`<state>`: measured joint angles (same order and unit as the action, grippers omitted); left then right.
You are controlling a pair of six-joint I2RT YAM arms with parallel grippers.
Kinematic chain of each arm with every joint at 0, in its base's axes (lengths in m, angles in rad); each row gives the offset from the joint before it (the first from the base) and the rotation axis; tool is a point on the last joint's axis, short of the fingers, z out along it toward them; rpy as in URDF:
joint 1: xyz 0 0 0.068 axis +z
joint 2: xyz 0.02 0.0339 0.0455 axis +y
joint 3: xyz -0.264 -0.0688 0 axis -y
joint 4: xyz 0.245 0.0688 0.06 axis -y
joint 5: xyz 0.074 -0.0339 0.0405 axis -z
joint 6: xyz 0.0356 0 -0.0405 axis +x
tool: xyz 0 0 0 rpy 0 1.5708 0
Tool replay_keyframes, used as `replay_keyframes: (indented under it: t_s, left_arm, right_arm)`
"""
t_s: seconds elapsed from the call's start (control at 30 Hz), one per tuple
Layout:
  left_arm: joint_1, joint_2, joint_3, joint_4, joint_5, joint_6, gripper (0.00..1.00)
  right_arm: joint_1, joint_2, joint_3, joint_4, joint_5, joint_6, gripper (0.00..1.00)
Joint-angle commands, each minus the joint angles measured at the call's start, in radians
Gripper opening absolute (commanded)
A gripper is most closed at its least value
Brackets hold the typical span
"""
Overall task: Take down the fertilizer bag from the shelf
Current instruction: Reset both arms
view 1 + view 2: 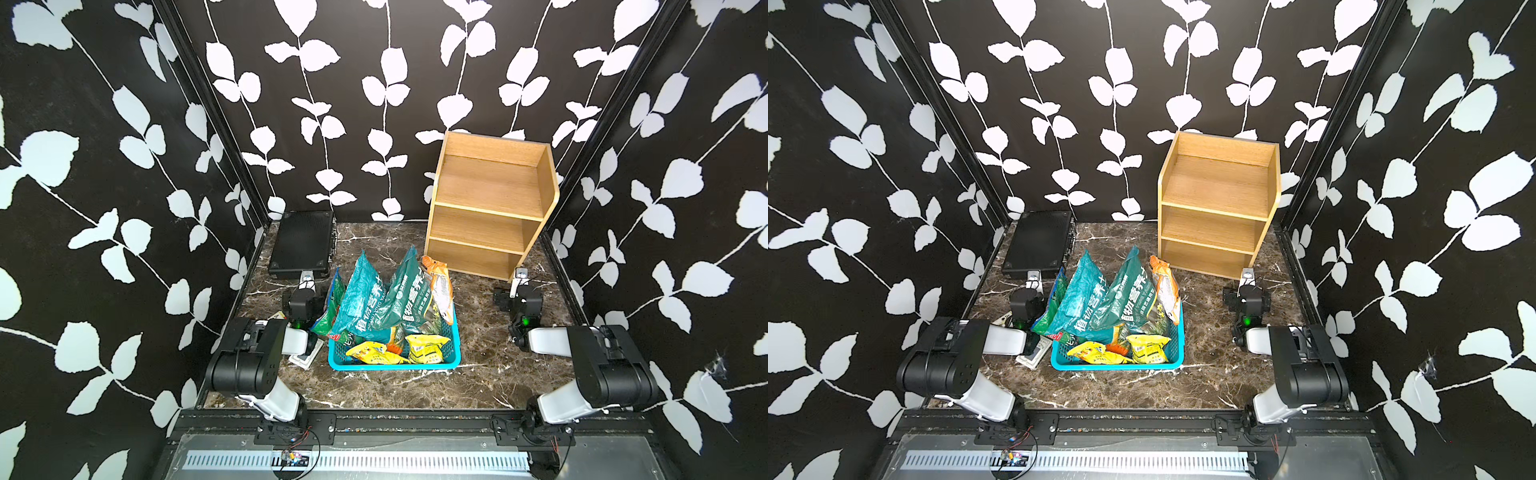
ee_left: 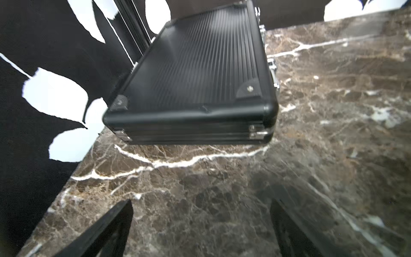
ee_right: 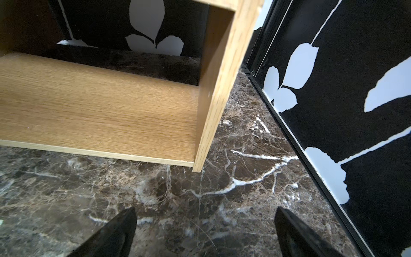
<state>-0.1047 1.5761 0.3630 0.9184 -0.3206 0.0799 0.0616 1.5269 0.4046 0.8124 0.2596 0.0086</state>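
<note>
The shelf (image 1: 490, 183) is standing at the back right of the desk (image 1: 478, 332), and all three of its tiers are showing bare in both top views. The fertilizer bags (image 1: 361, 295) are leaning upright in the blue basket (image 1: 395, 366) at mid-desk, so the task's bag is probably among them, though which one cannot be told.

The main risk is a reach into an empty shelf. The right fingers (image 3: 115, 233) are hovering low, just in front of the shelf's bottom front corner, and a forward push from there would likely bump the side panel and shove the light unit back. The left arm is lying just beside the basket, and a sideways swing could topple the leaning bags.

Both pairs are spread wide and gripping nothing. The left fingers (image 2: 111, 231) are pointing at the black case (image 2: 195, 73) over bare desk, touching neither.
</note>
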Motion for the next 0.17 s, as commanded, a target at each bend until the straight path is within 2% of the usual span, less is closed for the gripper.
replay_keyframes:
  t_s: [0.0, 0.13]
  left_arm:
    - [0.006, -0.03, 0.02, 0.0, 0.011, 0.0, 0.99]
    - [0.006, -0.023, 0.018, 0.023, 0.007, 0.003, 0.99]
  right_arm:
    - [-0.001, 0.0, -0.011, 0.046, -0.008, 0.008, 1.0]
    - [-0.002, -0.001, -0.015, 0.052, -0.01, 0.007, 1.0]
